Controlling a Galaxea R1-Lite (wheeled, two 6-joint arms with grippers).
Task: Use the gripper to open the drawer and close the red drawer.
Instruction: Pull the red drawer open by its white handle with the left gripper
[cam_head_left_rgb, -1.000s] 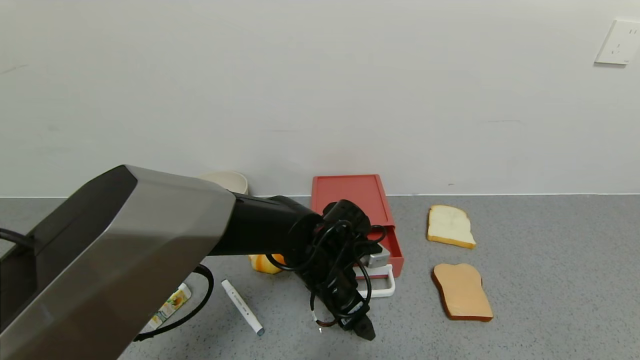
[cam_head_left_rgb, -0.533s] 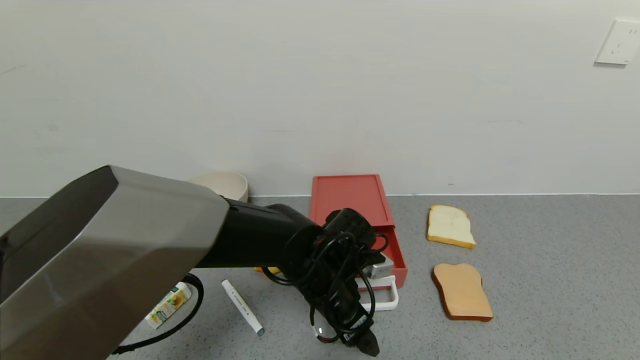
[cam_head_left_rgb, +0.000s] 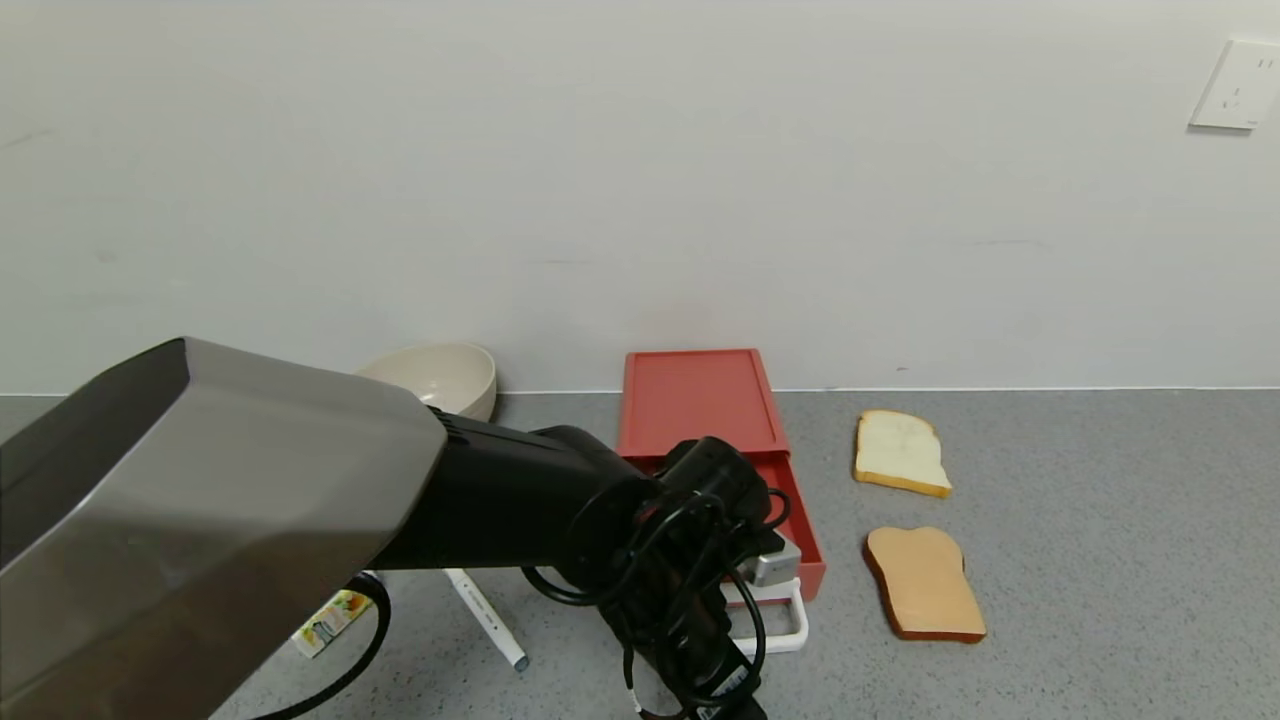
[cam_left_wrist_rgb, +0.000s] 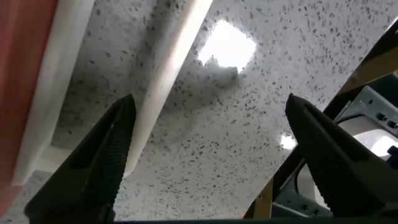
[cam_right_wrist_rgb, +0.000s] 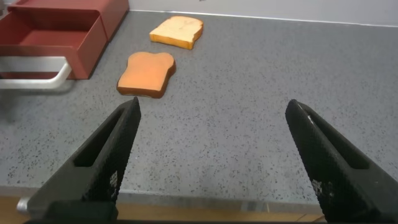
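Note:
The salmon-red drawer box (cam_head_left_rgb: 697, 397) stands against the wall. Its red tray (cam_head_left_rgb: 803, 530) is slid out toward the front, with the white loop handle (cam_head_left_rgb: 775, 618) at its front end. My left gripper (cam_head_left_rgb: 735, 710) hangs low at the front edge of the head view, just in front of the handle. In the left wrist view my left gripper (cam_left_wrist_rgb: 211, 155) is open and holds nothing. The white handle bar (cam_left_wrist_rgb: 171, 68) runs right beside one finger (cam_left_wrist_rgb: 99, 168). My right gripper (cam_right_wrist_rgb: 214, 162) is open and empty near the table's front edge. It faces out over the table.
Two bread slices lie right of the drawer: a pale one (cam_head_left_rgb: 900, 452) and a browner one (cam_head_left_rgb: 925, 583). A cream bowl (cam_head_left_rgb: 440, 375) stands by the wall to the left. A white marker (cam_head_left_rgb: 490, 620) and a small packet (cam_head_left_rgb: 328, 620) lie under my left arm.
My left arm has drawn back toward the front. The red tray and its white handle have slid further out of the box with it.

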